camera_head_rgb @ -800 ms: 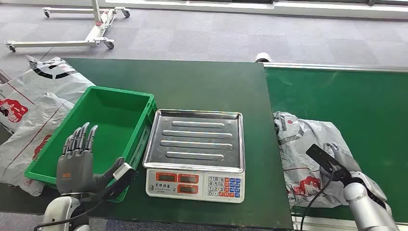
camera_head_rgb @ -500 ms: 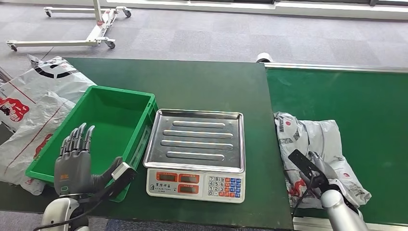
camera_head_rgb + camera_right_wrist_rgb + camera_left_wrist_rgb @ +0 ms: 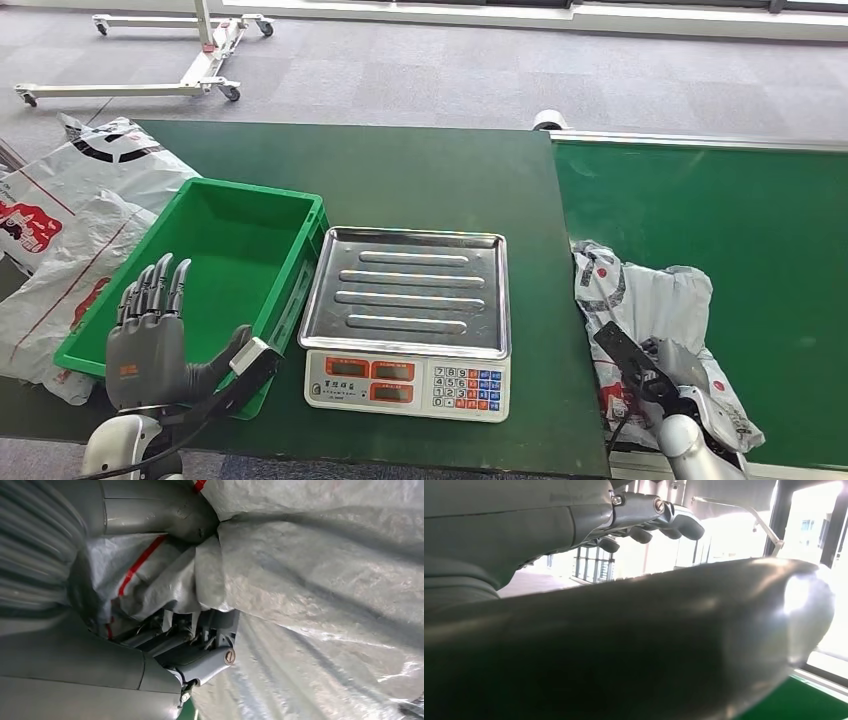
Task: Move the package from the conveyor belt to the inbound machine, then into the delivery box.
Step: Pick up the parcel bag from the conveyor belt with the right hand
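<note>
A grey plastic package [image 3: 650,300] with red print lies crumpled at the near left end of the green conveyor belt [image 3: 720,200]. My right hand [image 3: 668,370] grips its near edge; in the right wrist view the thumb [image 3: 165,515] and fingers [image 3: 200,650] pinch a fold of the package [image 3: 325,580]. The inbound machine, a scale with a steel tray [image 3: 405,290], stands on the table left of the belt. Left of the scale stands the green delivery box [image 3: 100,335], with nothing in it. My left hand [image 3: 150,340] is held up open by the box's near corner, its fingers [image 3: 664,522] spread.
Several other grey packages [image 3: 60,220] lie piled to the left of the box. The dark green table [image 3: 400,170] extends behind the scale. A wheeled white frame [image 3: 190,70] stands on the carpet beyond.
My right arm has pulled back toward the near edge and leftward, and the package has bunched up and shifted with it. The left hand has barely moved.
</note>
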Controlling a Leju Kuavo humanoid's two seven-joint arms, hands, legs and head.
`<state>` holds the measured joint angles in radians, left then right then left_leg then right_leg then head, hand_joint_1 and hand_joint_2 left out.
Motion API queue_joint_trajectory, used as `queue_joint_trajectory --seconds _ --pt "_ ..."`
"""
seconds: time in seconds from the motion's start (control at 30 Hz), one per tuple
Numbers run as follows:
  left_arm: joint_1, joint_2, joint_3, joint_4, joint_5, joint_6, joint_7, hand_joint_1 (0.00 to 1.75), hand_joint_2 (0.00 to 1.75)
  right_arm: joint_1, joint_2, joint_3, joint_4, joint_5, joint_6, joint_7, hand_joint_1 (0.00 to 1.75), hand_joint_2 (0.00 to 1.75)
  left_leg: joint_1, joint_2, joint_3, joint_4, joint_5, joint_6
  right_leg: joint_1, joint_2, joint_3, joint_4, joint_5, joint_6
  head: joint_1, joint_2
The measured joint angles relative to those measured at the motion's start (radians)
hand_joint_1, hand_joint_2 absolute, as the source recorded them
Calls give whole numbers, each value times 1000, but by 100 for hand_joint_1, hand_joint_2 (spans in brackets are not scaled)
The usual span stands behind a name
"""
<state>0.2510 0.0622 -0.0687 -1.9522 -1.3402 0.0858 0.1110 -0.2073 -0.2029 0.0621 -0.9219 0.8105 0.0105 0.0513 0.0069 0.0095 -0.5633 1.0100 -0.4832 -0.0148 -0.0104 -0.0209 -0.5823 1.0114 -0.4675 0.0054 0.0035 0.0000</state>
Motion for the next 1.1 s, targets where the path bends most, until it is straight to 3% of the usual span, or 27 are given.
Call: queue_joint_trajectory --seconds 0.3,0.43,0.5,0.6,0.7,0.83,0.97,1.1 --pt "0 0 0 -7 0 1 -7 0 0 31 -4 -53 -156 44 -25 20 175 175 0 1 0 0 0 0 -1 1 -1 0 0 0 0 0" --pt "-4 1 0 -8 -14 4 -14 0 0 -12 -38 -67 -190 86 -32 8 175 175 -1 1 -2 0 1 1 -2 1 -2 0 1 1 0 0" --pt "-15 3 0 -8 -34 8 -19 0 0 -92 -75 -66 -187 109 -24 -11 175 175 -3 3 -6 0 2 2 -4 3 -4 1 4 2 0 0" --pt "-39 9 0 -5 -59 14 -27 0 0 -295 -113 -35 -137 159 -5 -30 175 175 -4 9 -11 0 4 2 -5 9 -8 2 7 3 0 0" --pt "-63 19 0 4 -70 23 -34 0 0 -494 -120 34 -63 198 5 -22 175 175 -4 12 -5 0 7 2 -4 11 -10 1 10 2 0 0" --pt "-84 33 0 20 -73 38 -44 0 0 -655 -115 127 15 253 4 -11 175 175 -4 5 -9 0 9 0 -4 6 -11 2 11 1 0 0" --pt "-120 44 -4 49 -86 49 -42 0 0 -845 -53 269 128 338 35 4 175 175 -4 8 -12 0 11 -2 -4 9 -17 6 12 0 0 0" --pt "-158 60 -23 86 -103 57 -33 0 0 -996 75 396 244 384 67 22 175 175 -3 10 -12 0 12 -4 -2 11 -20 7 12 -2 0 0"
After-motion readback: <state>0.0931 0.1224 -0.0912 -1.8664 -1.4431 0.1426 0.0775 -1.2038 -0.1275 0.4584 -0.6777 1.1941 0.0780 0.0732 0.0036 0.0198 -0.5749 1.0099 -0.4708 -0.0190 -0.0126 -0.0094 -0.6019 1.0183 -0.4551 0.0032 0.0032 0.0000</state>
